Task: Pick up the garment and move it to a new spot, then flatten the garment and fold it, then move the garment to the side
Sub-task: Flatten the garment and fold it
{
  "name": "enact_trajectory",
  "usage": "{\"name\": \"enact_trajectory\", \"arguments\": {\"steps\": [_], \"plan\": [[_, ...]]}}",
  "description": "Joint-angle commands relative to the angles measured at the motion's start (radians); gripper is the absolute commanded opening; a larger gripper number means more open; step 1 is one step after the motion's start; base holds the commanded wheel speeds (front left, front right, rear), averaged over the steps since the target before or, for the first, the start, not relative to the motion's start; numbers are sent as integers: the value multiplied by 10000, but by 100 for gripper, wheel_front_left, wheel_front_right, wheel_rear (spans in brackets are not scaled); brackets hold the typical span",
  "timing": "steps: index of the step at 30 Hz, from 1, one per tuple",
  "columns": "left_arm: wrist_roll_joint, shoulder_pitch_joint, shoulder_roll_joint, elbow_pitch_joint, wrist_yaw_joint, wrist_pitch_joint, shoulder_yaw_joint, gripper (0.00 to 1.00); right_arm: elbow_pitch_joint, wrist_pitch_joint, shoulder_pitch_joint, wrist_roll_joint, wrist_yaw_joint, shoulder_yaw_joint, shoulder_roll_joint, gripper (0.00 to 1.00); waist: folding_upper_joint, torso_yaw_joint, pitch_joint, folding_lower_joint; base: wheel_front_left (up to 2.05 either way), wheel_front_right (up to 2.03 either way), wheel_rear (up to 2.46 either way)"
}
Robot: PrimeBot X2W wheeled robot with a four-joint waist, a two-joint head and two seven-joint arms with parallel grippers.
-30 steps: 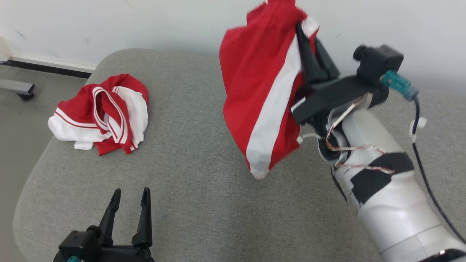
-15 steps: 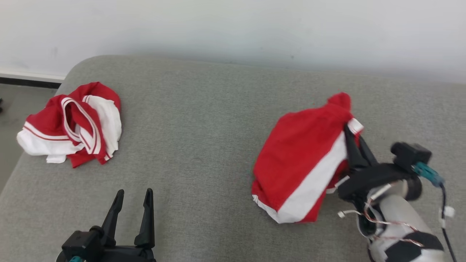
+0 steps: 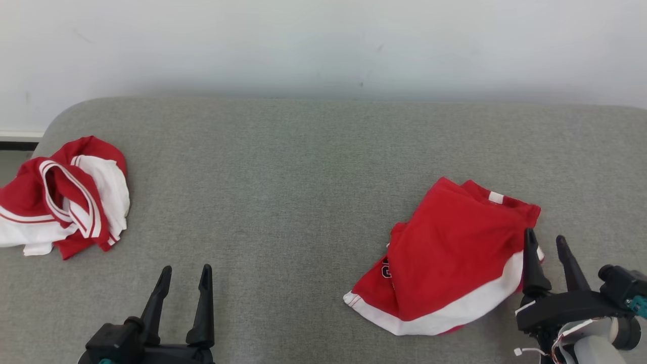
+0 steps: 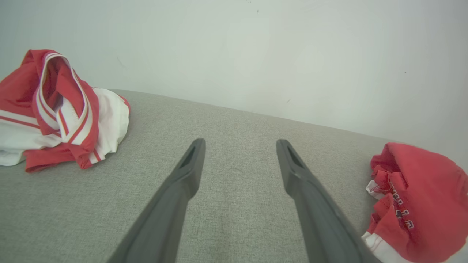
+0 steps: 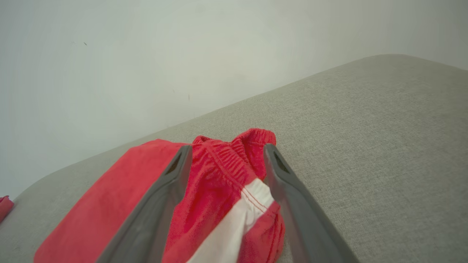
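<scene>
Garment (image 3: 450, 253): red-and-white shorts, lying rumpled on the grey cushion (image 3: 283, 192), right side.
Right gripper (image 3: 545, 235): fingers spread at its right edge, pinching nothing.
Left gripper (image 3: 186, 268): spread, empty, near left.

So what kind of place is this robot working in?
Probably an indoor room set up for folding clothes: a grey fabric padded bench against a plain white wall, with crumpled red-and-white shorts and another red-and-white garment lying on it.
</scene>
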Motion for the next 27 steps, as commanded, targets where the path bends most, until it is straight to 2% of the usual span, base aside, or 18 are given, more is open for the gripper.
{"name": "enact_trajectory", "arguments": {"steps": [1, 6, 19, 27], "plan": [[64, 153, 2, -22, 8, -8, 62, 100, -272, -47, 72, -163, -23, -97, 16, 100, -1, -170, -63, 1, 0, 0, 0], [151, 165, 0, -25, -11, -8, 185, 100, -1140, -47, 286, -659, -23, -272, 70, 100, -1, -381, -240, 1, 0, 0, 0], [321, 416, 2, -101, -80, -8, 416, 100, -3616, -29, 2031, -1400, -23, 611, -158, 100, -1, -535, -576, 1, 0, 0, 0], [384, 558, 0, -80, -112, -8, 586, 100, -4349, -29, 3041, -1713, -23, 746, 198, 100, -1, -648, -587, 1, 0, 0, 0]]}}
